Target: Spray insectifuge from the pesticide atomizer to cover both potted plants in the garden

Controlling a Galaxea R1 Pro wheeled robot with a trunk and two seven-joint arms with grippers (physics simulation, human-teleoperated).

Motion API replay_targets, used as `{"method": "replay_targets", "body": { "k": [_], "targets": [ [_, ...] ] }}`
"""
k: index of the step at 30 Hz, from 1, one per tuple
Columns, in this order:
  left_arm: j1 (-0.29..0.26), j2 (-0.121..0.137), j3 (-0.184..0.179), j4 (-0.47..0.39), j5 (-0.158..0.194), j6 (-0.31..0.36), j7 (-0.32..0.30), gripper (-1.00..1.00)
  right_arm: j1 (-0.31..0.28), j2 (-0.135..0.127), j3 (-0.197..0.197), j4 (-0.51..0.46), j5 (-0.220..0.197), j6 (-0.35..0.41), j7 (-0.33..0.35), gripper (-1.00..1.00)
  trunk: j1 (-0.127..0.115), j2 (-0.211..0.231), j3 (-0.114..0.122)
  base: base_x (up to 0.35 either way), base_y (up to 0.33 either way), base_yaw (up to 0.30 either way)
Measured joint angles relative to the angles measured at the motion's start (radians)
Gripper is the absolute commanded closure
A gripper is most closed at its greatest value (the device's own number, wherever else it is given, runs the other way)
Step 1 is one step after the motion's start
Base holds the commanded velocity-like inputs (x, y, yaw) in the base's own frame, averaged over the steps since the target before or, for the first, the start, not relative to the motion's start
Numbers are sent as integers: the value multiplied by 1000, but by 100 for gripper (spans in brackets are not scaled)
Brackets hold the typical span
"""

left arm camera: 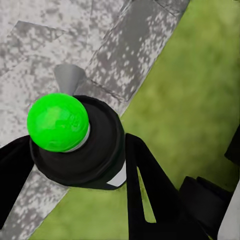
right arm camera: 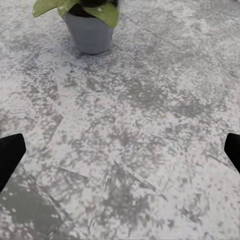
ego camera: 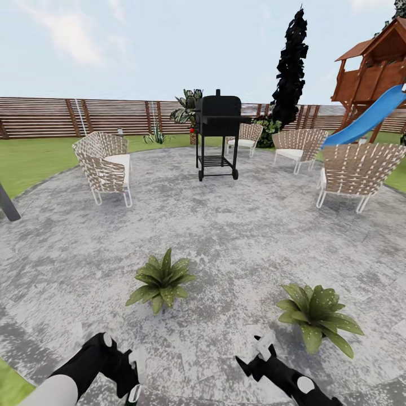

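Two potted plants stand on the paved patio (ego camera: pixel 225 225): one rosette of speckled leaves (ego camera: pixel 162 280) left of centre and another (ego camera: pixel 317 316) to the right. In the left wrist view my left gripper (left arm camera: pixel 75 167) is shut on the pesticide atomizer (left arm camera: pixel 97 150), seen from above as a black top with a bright green ball (left arm camera: pixel 57 121) and a sliver of white label. In the head view the left gripper (ego camera: pixel 133 375) hangs low, near the left plant. My right gripper (ego camera: pixel 260 345) is open and holds nothing, just left of the right plant. Its wrist view shows a grey pot (right arm camera: pixel 90 31) ahead of the spread fingers.
A black grill (ego camera: pixel 217 132) stands at the patio's far side, with wicker chairs (ego camera: pixel 106 164) (ego camera: pixel 358 169) around it. A brown slatted fence (ego camera: pixel 84 117) closes the back. A blue slide (ego camera: pixel 366 119) and wooden play tower are at the right. Lawn (left arm camera: pixel 190 100) borders the paving under my left hand.
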Motion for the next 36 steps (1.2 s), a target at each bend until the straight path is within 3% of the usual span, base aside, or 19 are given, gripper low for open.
{"method": "replay_targets", "body": {
  "k": [8, 9, 10, 16, 17, 30, 36],
  "targets": [
    [-8, -32, -5, -1, -1, -41, 45, 100, -3, 44, 23, -45, 43, 27, 45, -100, 0, 0, 0, 0, 0, 0],
    [-9, -34, -4, -2, 14, -207, 133, 100, -3, 61, 28, -168, 148, 78, 285, -100, 0, 0, 0, 0, 0, 0],
    [-9, -34, -5, -2, 7, -218, 136, 100, -4, 67, 28, -258, 146, 87, 322, -100, 0, 0, 0, 0, 0, 0],
    [-11, -67, -6, -17, 0, -225, 137, 100, -9, 86, 42, -315, 153, 95, 391, -100, 0, 0, 0, 0, 0, 0],
    [-11, -71, -6, -18, -1, -227, 137, 100, -9, 85, 48, -315, 154, 95, 394, 100, 0, 0, 0, 0, 0, 0],
    [-12, -121, -9, -19, 3, -235, 137, 100, -12, 87, 63, -314, 154, 93, 406, 100, 0, 0, 0, 0, 0, 0],
    [-13, -158, -9, -18, 3, -303, 134, 100, -12, 87, 65, -314, 155, 93, 407, 100, 0, 0, 0, 0, 0, 0]
  ]
}}
